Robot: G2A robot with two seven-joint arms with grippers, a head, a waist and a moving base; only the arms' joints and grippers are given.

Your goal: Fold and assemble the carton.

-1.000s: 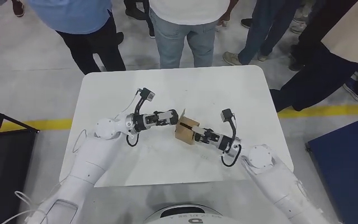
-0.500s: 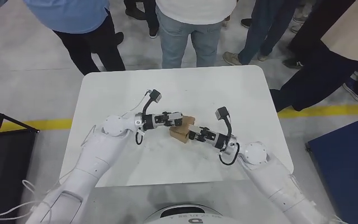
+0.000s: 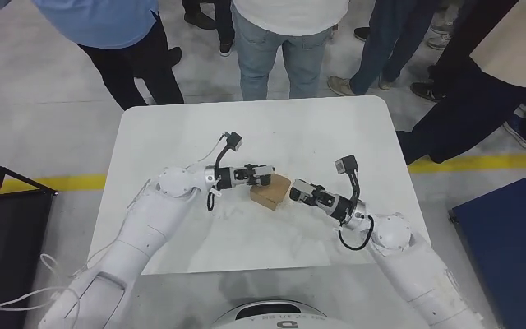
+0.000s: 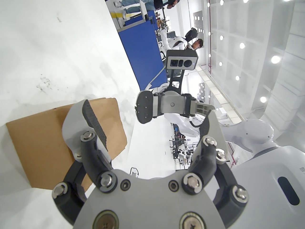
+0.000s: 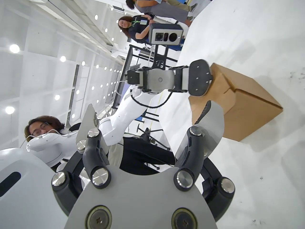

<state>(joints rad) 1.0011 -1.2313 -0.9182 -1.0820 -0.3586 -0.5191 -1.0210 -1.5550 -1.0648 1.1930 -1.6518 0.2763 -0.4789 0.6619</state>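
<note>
Left pincer [image 3: 268, 173] and right pincer [image 3: 296, 191] (both spread) flank the carton [image 3: 269, 195] on a white table [image 3: 329, 132].

The top view looks steeply down from above the arms, far enough back to take in the whole worktop [image 3: 164, 132] and a strip of floor [image 3: 66, 90] past its far edge. The 2 wrist views sit close behind their own hands, low over the worktop and rolled sideways, sighting out along the fingers. They face each other: the left wrist view looks past the left hand [image 4: 148, 111] at the right hand [image 4: 172, 106] and the right wrist camera [image 4: 181, 59], and the right wrist view mirrors this. All 3 views share the carton [image 3: 269, 194] mid-worktop.
</note>
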